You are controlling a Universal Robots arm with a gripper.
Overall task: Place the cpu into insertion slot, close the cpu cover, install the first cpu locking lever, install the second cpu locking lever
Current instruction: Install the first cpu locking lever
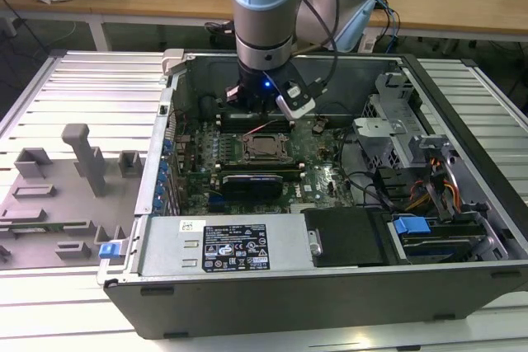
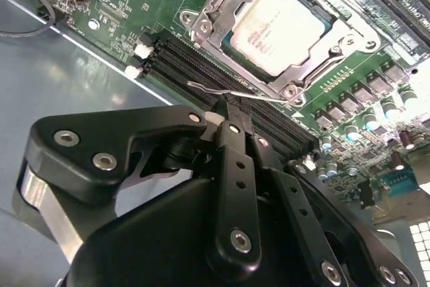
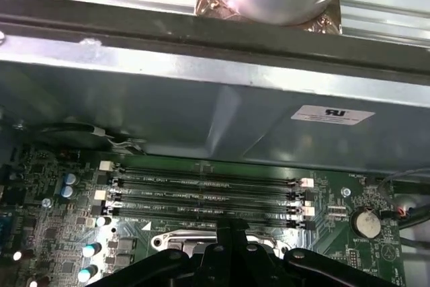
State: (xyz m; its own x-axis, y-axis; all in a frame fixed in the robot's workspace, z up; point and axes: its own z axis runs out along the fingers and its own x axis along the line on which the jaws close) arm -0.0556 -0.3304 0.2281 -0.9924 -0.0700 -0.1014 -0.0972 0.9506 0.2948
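One seated cpu (image 2: 282, 28), second wrist view

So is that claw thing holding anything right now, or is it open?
The gripper: shut, its tips right at the lever beside the cpu; it is not actually pinching the lever.

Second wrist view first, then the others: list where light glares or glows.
Second wrist view: the cpu shines pale, the tool is dark. First wrist view: a pale sheen streaks the case wall. Exterior view: a blue light glows on the arm.
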